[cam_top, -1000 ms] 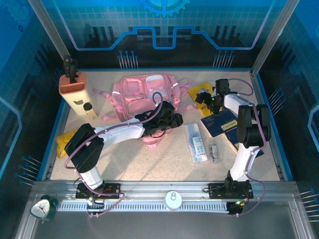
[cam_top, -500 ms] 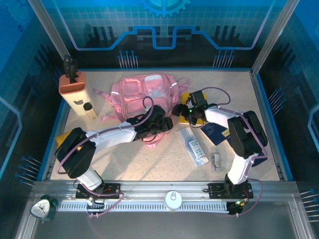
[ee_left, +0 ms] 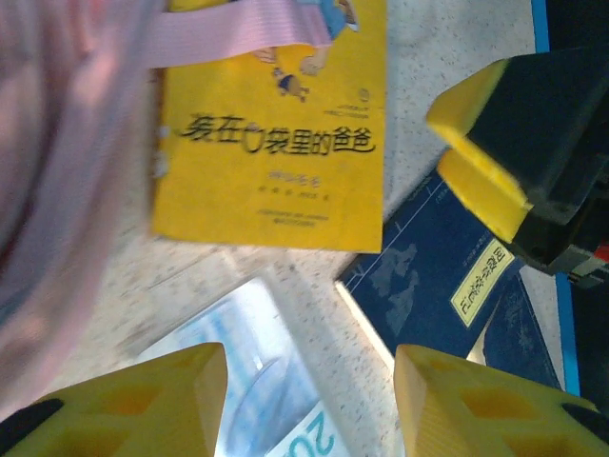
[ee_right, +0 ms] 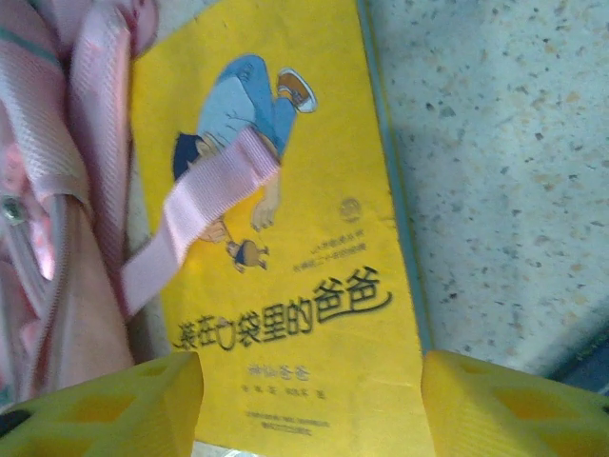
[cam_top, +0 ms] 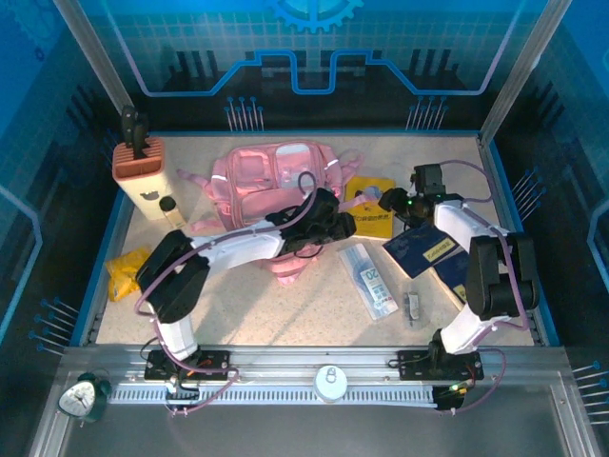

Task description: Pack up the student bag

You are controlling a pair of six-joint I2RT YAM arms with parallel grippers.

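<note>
The student bag (cam_top: 271, 176) is a pink backpack lying at the back middle of the table, with one strap (ee_right: 205, 209) draped over a yellow picture book (cam_top: 369, 219). That book (ee_right: 304, 276) lies flat just right of the bag (ee_right: 52, 190). My left gripper (cam_top: 335, 226) hovers open by the bag's right edge, above the book (ee_left: 276, 143) and a clear packet (ee_left: 252, 352); its fingers (ee_left: 143, 405) hold nothing. My right gripper (cam_top: 392, 200) is open over the book's right edge, with nothing between its fingertips (ee_right: 519, 409).
Blue books (cam_top: 428, 246) lie right of the yellow one, and a clear packet (cam_top: 371, 278) and a small clip (cam_top: 409, 307) sit nearer me. A tan holder (cam_top: 138, 164), a small bottle (cam_top: 171, 209) and a yellow wrapper (cam_top: 124, 271) are at the left.
The right gripper reached left toward the bag, then drew back right, leaving the yellow book uncovered. The left gripper dipped left and came back right toward the book.
</note>
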